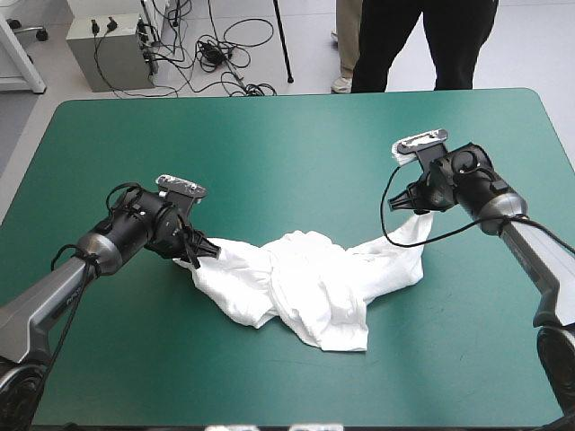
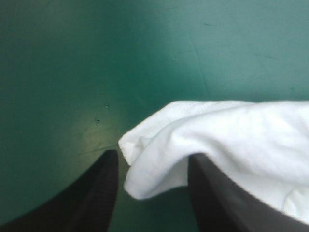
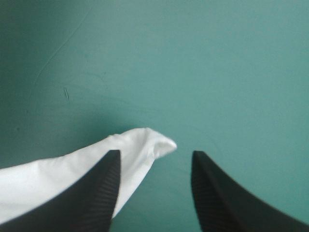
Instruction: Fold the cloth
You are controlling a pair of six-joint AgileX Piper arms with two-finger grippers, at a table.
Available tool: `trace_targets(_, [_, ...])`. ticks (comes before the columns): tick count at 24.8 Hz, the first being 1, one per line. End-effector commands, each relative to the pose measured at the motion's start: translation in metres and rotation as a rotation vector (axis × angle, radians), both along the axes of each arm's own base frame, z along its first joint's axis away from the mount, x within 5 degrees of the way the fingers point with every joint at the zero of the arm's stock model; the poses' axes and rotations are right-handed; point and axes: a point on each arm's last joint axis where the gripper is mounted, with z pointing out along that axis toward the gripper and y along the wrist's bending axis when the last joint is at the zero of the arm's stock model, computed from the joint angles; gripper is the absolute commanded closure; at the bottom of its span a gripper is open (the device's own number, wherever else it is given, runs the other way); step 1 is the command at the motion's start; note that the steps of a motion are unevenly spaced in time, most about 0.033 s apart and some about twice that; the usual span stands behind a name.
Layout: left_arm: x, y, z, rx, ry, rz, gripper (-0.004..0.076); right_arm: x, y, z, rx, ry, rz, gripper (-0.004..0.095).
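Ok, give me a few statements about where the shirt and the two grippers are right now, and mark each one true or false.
1. The T-shirt lies spread flat. False: it is a crumpled heap on the teal-green cover.
2. The left gripper is open, with a fold of the T-shirt between its fingers. True.
3. The right gripper is shut in a pointed arch. False: its fingers stand apart, with a tip of the T-shirt beside one of them.
4. The two grippers are at opposite ends of the T-shirt. True.
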Motion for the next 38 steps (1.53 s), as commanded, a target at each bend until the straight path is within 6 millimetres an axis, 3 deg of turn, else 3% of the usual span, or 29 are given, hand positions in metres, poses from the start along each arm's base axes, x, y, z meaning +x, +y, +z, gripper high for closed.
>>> trace_targets(1, [0.0, 0.0, 0.029, -0.034, -0.057, 0.008, 0.0238, -0.006, -0.006, 0.029, 0.0, -0.064, -0.007, 0.0213])
trace_targets(5, [-0.009, 0.004, 0.067, -0.007, -0.062, -0.009, 0.0234, -0.024, -0.012, 0.058, 0.011, -0.108, -0.022, 0.0187])
trace_targets(8, [-0.037, 0.017, 0.111, -0.008, -0.109, -0.018, 0.0234, -0.067, -0.026, 0.103, 0.024, -0.192, -0.046, 0.0187])
trace_targets(13, [-0.083, 0.023, 0.134, -0.138, -0.091, -0.012, 0.0234, -0.134, -0.044, 0.142, 0.103, -0.26, -0.089, 0.0187])
trace_targets(14, [-0.087, 0.022, 0.13, -0.158, -0.071, -0.015, 0.0235, -0.149, -0.046, 0.145, 0.12, -0.241, -0.09, 0.0187])
trace_targets(17, [-0.086, 0.021, 0.113, -0.159, -0.024, -0.007, 0.0234, -0.166, -0.049, 0.142, 0.138, -0.225, -0.087, 0.0188])
trace_targets(20, [-0.081, 0.016, 0.076, -0.2, 0.005, 0.042, 0.0235, -0.179, -0.051, 0.128, 0.141, -0.169, -0.076, 0.0188])
trace_targets(33, [-0.027, -0.009, -0.012, -0.196, 0.168, 0.099, 0.0243, -0.179, -0.045, 0.116, 0.162, -0.141, -0.021, 0.0193])
trace_targets(38, [-0.015, -0.014, -0.036, -0.177, 0.218, 0.111, 0.0256, -0.173, -0.037, 0.109, 0.132, -0.114, 0.025, 0.0193])
